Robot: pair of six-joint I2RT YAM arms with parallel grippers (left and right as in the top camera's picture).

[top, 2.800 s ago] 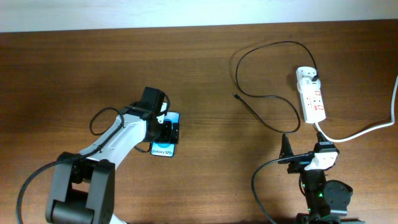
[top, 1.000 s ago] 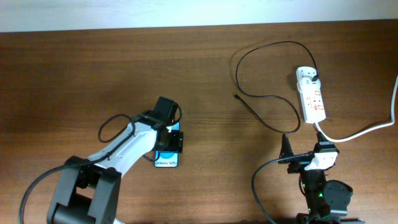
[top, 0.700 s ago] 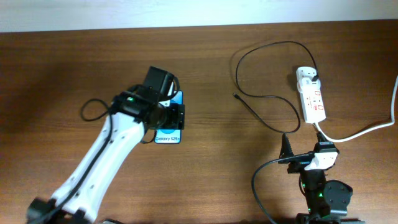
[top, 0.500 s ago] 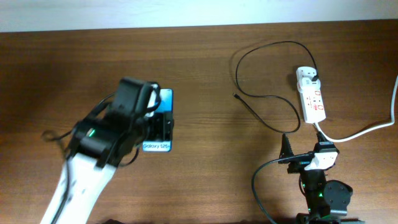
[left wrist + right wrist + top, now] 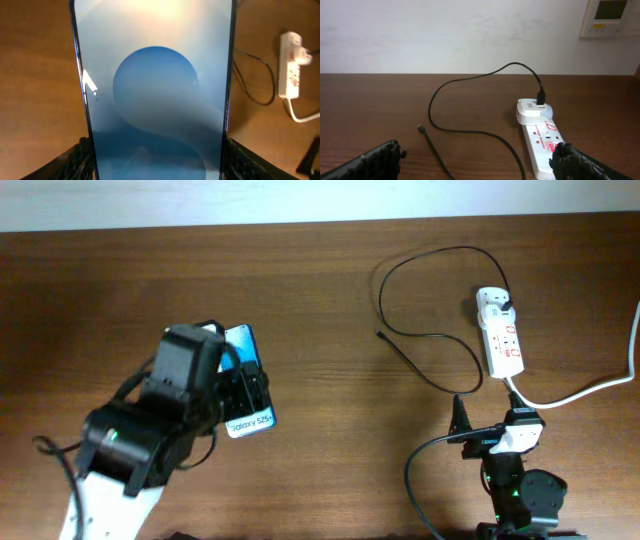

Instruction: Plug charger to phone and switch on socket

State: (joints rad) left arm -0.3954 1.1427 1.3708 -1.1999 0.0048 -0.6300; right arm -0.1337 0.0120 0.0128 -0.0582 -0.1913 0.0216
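Left gripper (image 5: 243, 392) is clamped on the slim black-edged smartphone with the bright blue swirl screen (image 5: 239, 344), one black finger (image 5: 79, 159) against each long edge. In the left wrist view that screen fills almost everything, and the dark "Galaxy" text shows just past the fingers from overhead. The phone sits slightly tilted in the grip, well apart from the small white power strip with red-marked switches (image 5: 502, 335), far across the brown wooden table (image 5: 330, 470) on the left arm's side.

Over to the right gripper (image 5: 477, 162): fingers spread wide, nothing between them, pointing straight at the strip from the near end, close but not touching.

On the strip itself, the black plug (image 5: 507, 302) is seated in the far end. From there the long thin black charger cable (image 5: 381, 288) loops away and curls back beside the strip, and its small connector tip (image 5: 380, 333) lies on the wood between strip and phone, nearer the strip. The thick white cord (image 5: 580, 390) leaves the strip's near end and runs off toward the table edge.
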